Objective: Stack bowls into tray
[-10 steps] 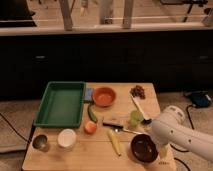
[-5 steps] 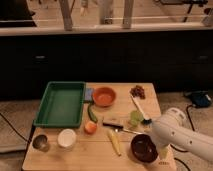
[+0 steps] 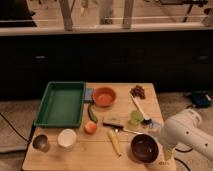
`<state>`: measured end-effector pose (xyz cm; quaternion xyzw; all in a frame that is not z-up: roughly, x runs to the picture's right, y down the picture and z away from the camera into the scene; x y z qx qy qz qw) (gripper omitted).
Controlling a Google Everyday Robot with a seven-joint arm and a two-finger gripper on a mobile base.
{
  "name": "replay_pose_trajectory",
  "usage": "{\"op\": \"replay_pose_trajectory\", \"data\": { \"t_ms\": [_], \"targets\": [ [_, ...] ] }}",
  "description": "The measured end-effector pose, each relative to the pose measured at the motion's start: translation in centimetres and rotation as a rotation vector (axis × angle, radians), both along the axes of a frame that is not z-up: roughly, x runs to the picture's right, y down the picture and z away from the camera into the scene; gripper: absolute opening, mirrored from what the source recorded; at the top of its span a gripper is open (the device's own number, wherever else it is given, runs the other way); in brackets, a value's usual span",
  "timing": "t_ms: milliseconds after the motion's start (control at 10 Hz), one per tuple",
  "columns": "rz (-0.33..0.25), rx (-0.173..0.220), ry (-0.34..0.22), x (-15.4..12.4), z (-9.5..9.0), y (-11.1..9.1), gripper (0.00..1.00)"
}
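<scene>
With pincer [image 3: 163, 158] low beside maroon bowl [image 3: 144, 147] at bench's [image 3: 95, 156] right corner, opening impossible to tell, calls for firm rim grip, then level lift toward green tray [image 3: 59, 123].

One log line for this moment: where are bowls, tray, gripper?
tray: no bowls inside | orange bowl: on table, right of tray | maroon bowl: table front-right | gripper: low, just right of maroon bowl

The robot's bulky white arm [image 3: 187, 134] lies across the lower right corner of the view, its rounded link angled leftward and then bent down. The gripper [image 3: 163, 159] at its end points downward at the bottom edge, mostly hidden behind the arm.
</scene>
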<state>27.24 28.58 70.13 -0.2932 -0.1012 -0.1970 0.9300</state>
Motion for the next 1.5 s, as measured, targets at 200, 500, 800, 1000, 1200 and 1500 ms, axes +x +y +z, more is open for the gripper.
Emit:
{"op": "replay_pose_trajectory", "data": {
  "t_ms": [200, 500, 800, 1000, 1200, 1500],
  "targets": [
    [-0.061, -0.02, -0.059, 0.1, -0.9, 1.6, 0.8],
    [-0.13, -0.04, -0.108, -1.2, -1.3, 3.2, 0.8],
    [-0.163, -0.059, -0.136, -2.2, -0.3, 4.3, 0.73],
    [-0.159, -0.071, -0.145, -2.3, 0.7, 5.4, 0.49],
    [-0.151, -0.066, -0.144, -2.3, 1.6, 5.5, 0.29],
    [-0.137, -0.042, -0.149, -2.3, 1.9, 4.7, 0.01]
  ]
}}
